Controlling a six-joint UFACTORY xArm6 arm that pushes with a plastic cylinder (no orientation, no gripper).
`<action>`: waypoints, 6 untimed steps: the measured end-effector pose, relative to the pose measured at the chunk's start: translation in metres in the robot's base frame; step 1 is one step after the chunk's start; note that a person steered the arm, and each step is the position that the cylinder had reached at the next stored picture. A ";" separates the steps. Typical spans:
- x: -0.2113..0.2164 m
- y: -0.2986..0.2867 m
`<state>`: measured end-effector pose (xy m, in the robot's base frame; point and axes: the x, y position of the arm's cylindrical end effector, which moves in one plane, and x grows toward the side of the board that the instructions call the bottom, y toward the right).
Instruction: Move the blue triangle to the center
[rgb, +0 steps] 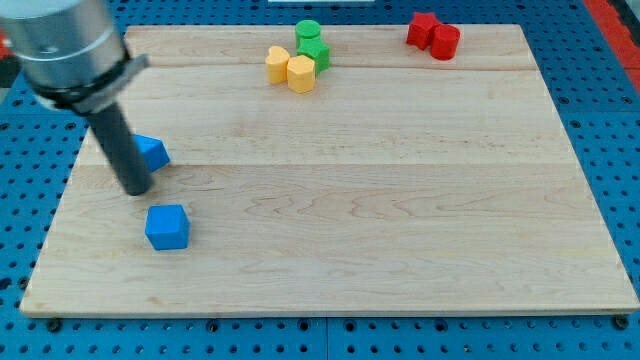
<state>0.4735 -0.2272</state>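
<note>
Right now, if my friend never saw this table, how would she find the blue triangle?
Start at the wooden board and go to its edge on the view's left, where two blue blocks sit. The blue triangle is the upper one, partly hidden behind the dark rod, with my tip just below and left of it. The blue cube below it is fully in view and stands alone.

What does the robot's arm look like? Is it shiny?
At the view's top left is a fat, round silver-grey metal cylinder, a bit shiny and blurry. Out of it comes a straight dark grey rod, smooth and round like a thick marker. It ends in my tip, blunt and plain. There is no pincer, and no cables, stickers or markings show.
</note>
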 end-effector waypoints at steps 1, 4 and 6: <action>-0.044 -0.021; -0.028 0.013; -0.039 0.157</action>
